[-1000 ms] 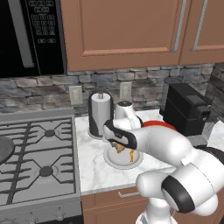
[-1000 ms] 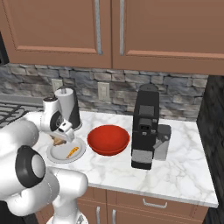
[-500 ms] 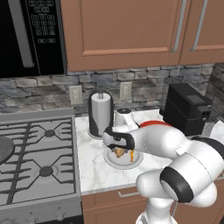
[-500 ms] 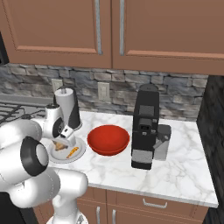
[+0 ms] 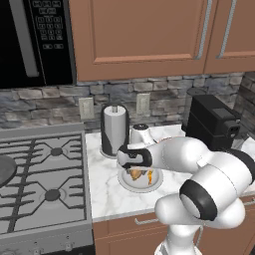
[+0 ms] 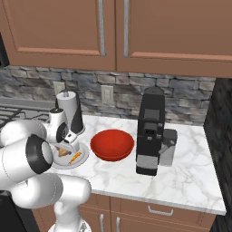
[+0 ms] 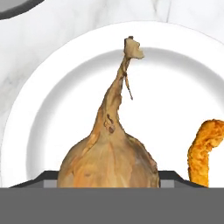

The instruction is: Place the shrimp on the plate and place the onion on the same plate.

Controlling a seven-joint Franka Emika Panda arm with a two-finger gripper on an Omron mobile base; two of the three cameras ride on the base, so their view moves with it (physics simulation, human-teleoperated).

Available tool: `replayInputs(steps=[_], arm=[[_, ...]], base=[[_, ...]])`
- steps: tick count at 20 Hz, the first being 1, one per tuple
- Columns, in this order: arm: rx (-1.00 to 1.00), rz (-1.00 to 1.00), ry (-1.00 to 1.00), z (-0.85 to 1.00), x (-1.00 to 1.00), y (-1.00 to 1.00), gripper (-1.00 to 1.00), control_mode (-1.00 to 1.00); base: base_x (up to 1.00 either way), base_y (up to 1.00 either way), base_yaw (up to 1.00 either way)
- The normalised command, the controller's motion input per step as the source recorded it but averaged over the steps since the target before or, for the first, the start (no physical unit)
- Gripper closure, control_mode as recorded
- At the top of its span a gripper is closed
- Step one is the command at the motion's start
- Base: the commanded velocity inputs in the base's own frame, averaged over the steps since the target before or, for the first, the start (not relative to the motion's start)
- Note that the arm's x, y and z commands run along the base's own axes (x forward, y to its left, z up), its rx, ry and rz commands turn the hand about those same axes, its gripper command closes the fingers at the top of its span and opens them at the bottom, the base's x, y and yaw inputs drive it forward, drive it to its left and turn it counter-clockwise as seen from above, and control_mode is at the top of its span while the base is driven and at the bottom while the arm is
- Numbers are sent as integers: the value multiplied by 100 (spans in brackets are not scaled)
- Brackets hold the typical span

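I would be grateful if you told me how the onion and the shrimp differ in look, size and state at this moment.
Colour: the onion is tan-brown, the shrimp bright orange. Shape: the onion is a round bulb with a thin pointed stem, the shrimp a curved sliver. Size: the onion is much the larger. State: the onion sits right at the gripper, the shrimp lies free beside it. Both are over the same plate.

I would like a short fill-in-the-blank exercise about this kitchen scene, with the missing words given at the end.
1. The shrimp lies on the ____.
2. The onion sits over the plate, between the fingers of the ____.
3. The bowl beside the plate is ____ in colour.
4. The paper towel roll stands ____ the plate, near the wall.

Missing words: plate; gripper; red; behind
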Motion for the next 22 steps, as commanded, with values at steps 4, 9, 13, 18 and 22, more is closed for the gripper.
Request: replayInputs(steps=[4,9,13,18,22], arm=[[0,0,0,0,0,0,-100,-100],[0,0,0,0,0,0,-100,-100],[0,0,0,2,0,0,-100,-100],[0,1,-1,36,0,-2,-100,-100],[0,0,0,65,-2,-17,-100,-100]], base=[[0,0,0],[0,0,0],[0,0,0],[0,0,0],[0,0,0]])
